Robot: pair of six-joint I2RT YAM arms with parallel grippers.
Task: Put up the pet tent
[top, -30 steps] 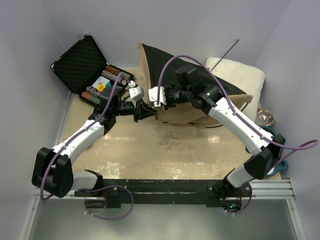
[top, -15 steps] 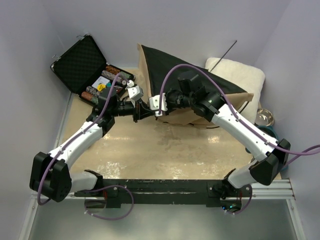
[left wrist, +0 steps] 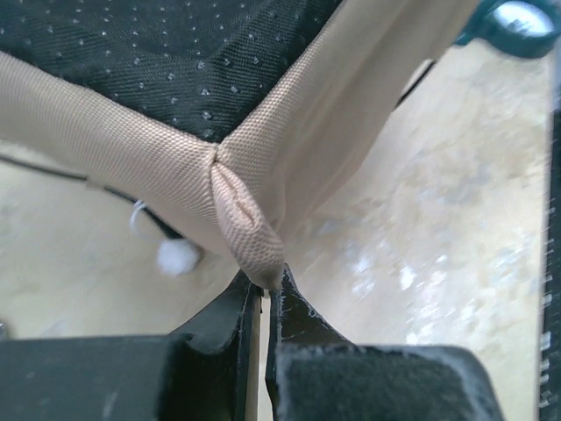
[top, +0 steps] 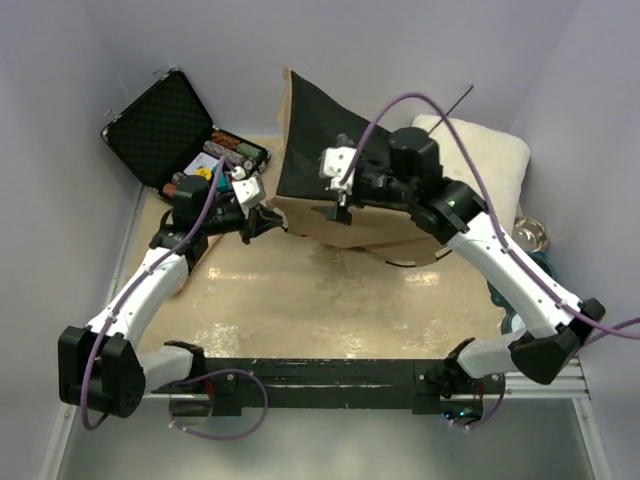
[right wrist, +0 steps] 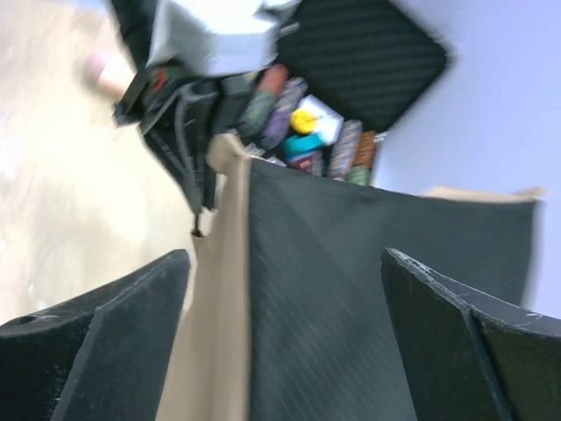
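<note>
The pet tent (top: pixel 312 140) lies half folded at the back centre, its black underside facing up above a tan fabric edge (top: pixel 335 228). One thin black pole (top: pixel 458 101) sticks out past the cushion. My left gripper (top: pixel 262 219) is shut on a tan loop (left wrist: pixel 246 224) at the tent's corner; in the left wrist view its jaws (left wrist: pixel 266 288) pinch the loop's tip. A white pompom (left wrist: pixel 175 256) lies on the floor below. My right gripper (top: pixel 338 204) hangs open just above the tent. In the right wrist view its fingers (right wrist: pixel 96 342) straddle the black panel (right wrist: pixel 351 289) without touching it.
An open black foam-lined case (top: pixel 160 122) with colourful items (top: pixel 222 158) stands at the back left. A white fluffy cushion (top: pixel 482 152) lies behind the tent on the right. A metal bowl (top: pixel 530 236) and a teal object (top: pixel 508 300) sit by the right wall.
The right gripper has opened, let go of the tent and risen toward the back. The left gripper has pulled the corner loop leftward. The tent's black panel now stands more upright.
</note>
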